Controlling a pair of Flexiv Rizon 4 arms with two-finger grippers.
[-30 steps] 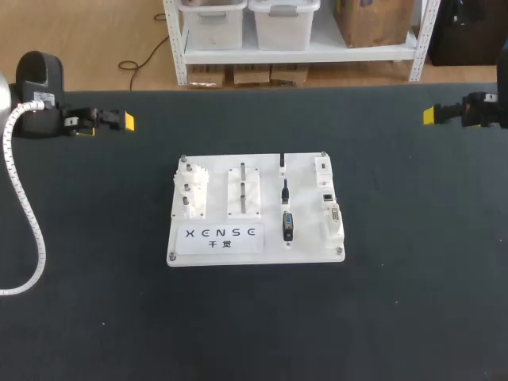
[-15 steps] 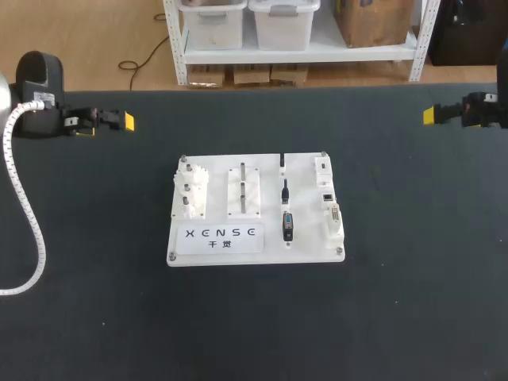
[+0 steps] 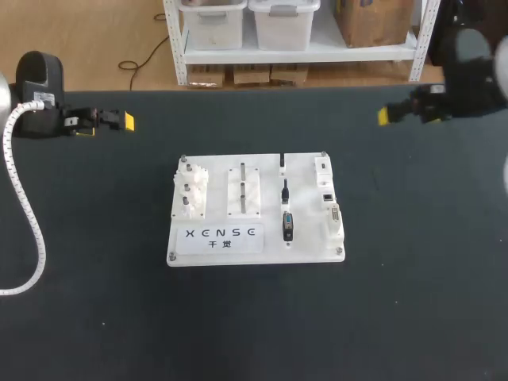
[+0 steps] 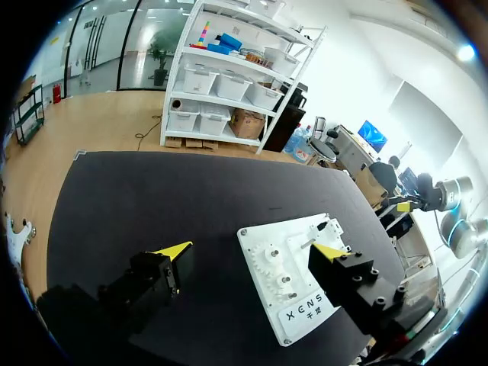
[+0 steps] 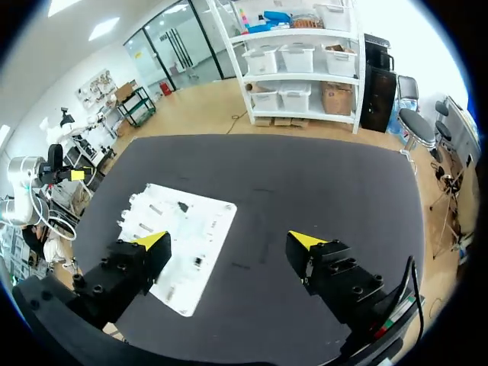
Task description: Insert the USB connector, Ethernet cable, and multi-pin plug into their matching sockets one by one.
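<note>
1. While both arms hang back at the table's far corners, the three dark connectors (image 3: 285, 190) sit in a short column on the white board (image 3: 309, 238), just right of its middle. There's a thin one at the far end, a small one in the middle, and the chunky multi-pin plug (image 3: 288, 226) nearest the robot.
2. Just beside that column, along the board's right edge, the pale sockets (image 3: 329, 198) line up roughly opposite the connectors. Which of the two smaller connectors is USB and which is Ethernet is too small to call.
3. Handling call: these look like light, rigid plastic shells with no give under the pads, smooth enough to twist in a loose pinch. The best hold, I'd say, is across the flat sides of the shell, back from the mating end, leaving the nose free. Pins and contacts are the fragile part, and a crooked push could bend them.
4. The board looks light too, and it may slide on the black table (image 3: 413, 286) under a sideways shove.
5. Also on the board are a white peg block (image 3: 190, 193) at its left edge and a slotted block (image 3: 244, 190) between that and the connectors.
6. The left gripper (image 3: 127, 121) is over the far-left of the table, well apart from the board, with its jaws spread and nothing between them.
7. The right gripper (image 3: 384, 117) is over the far-right, also well clear of the board, jaws wide apart and empty.
8. No connector is in a socket yet, so I'd put the job at its very start.
</note>
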